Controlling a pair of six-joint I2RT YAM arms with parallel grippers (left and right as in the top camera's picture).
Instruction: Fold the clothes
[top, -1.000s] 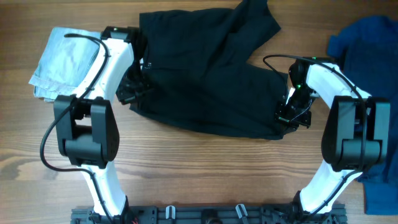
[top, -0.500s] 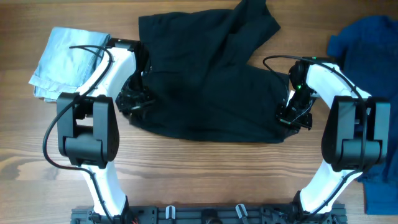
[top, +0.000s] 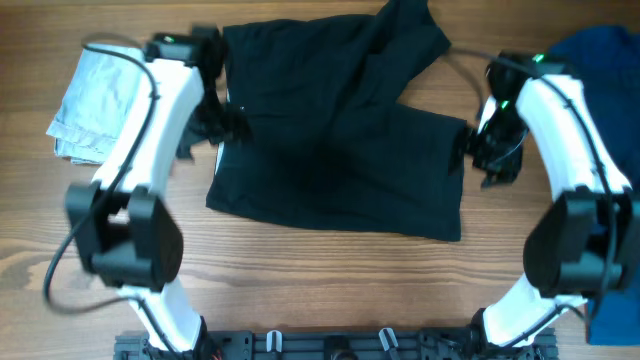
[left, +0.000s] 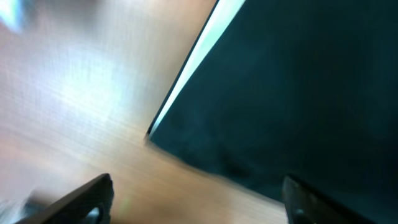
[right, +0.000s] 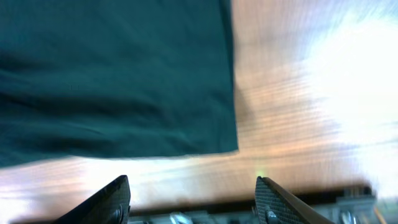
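- black shorts (top: 340, 150) lie spread at the table (top: 320, 280) middle.
- left gripper (top: 213, 125) and right gripper (top: 492, 158) are both wide, empty, beside its 2 sides.
- i think: pinch matching corners, fold evenly.

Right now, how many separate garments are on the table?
3: plain black wide-legged shorts at centre, a folded pale blue denim piece at far left, and a royal-blue garment at the right edge, cut off by the frame; more may be hidden.
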